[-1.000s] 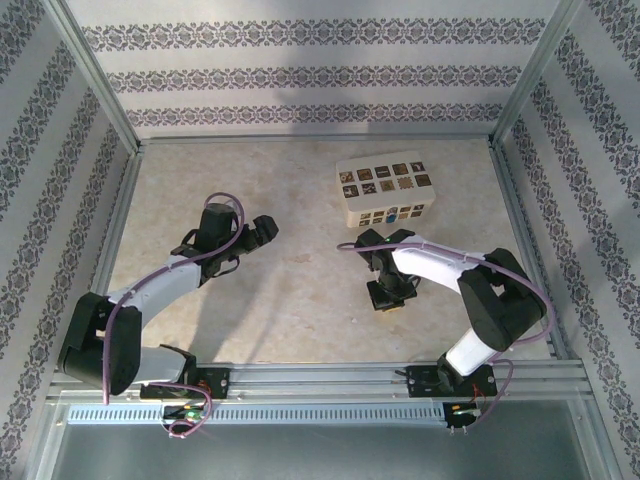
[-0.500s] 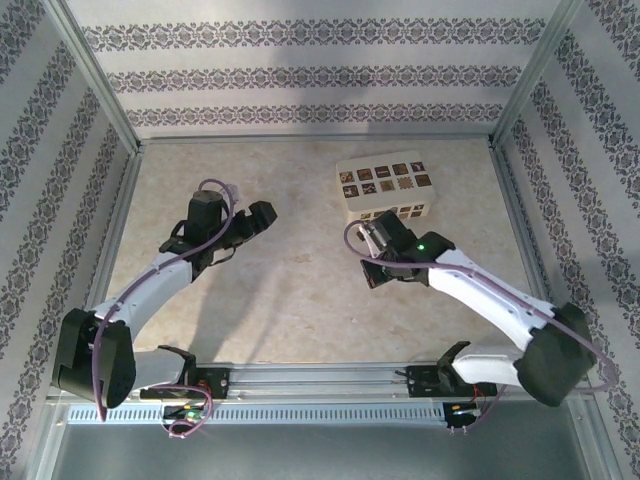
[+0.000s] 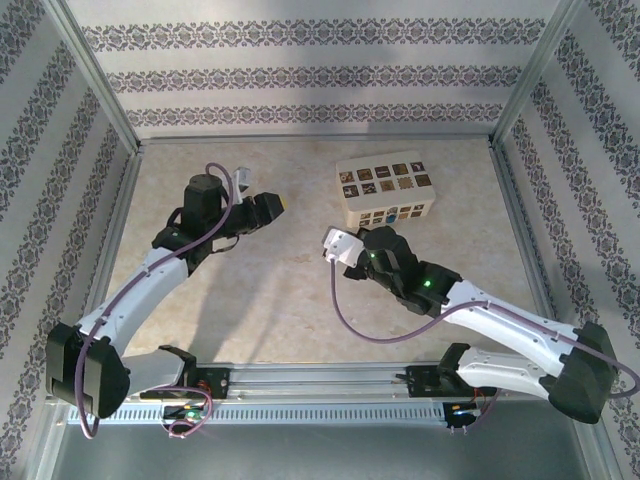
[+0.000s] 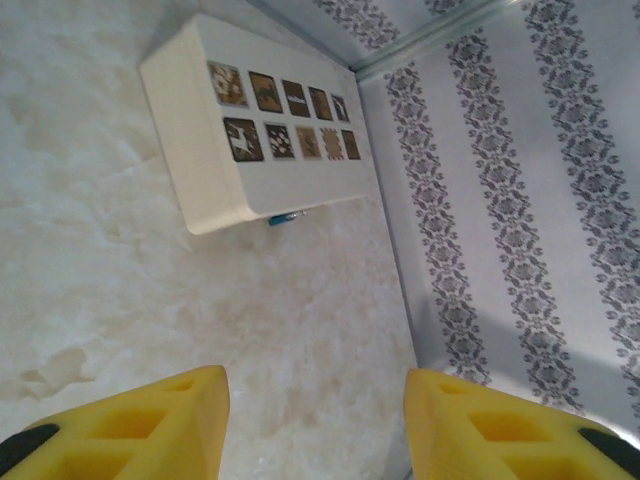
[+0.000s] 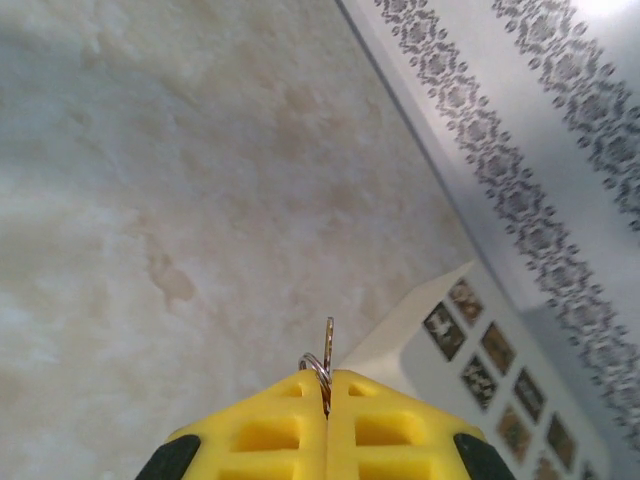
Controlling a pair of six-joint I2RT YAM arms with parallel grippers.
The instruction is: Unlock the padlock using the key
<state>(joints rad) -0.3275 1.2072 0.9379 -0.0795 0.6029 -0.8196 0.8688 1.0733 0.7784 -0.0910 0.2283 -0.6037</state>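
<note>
Your right gripper (image 5: 328,400) has its yellow fingers (image 5: 265,430) pressed flat together, and the key (image 5: 328,345) is pinched in the seam between them: its blade stands up past them, with the split ring (image 5: 313,367) beside it at the edge of the foam. From above, that gripper sits over the middle of the table (image 3: 280,300), near the near-left corner of the white box (image 3: 385,190), so you have little room on that side. In the right wrist view the box's corner shows just behind the fingers, to the right. Your left gripper (image 4: 315,400) stands partly open with nothing between its pads (image 4: 150,420), and plain table shows through the gap. It hangs over the left half of the table, well apart from the left wall (image 3: 60,200) and from the left rail (image 3: 118,230) at the table's edge. The stretch of table between the two grippers is open, and so is the wide strip in front of them down to the near edge. The box lies toward the far right with its picture tiles facing up, apart from the back wall (image 3: 300,80) and from the right rail (image 3: 515,220). A small blue thing (image 4: 284,217) peeks out at the box's near edge; you cannot tell what it is
</note>
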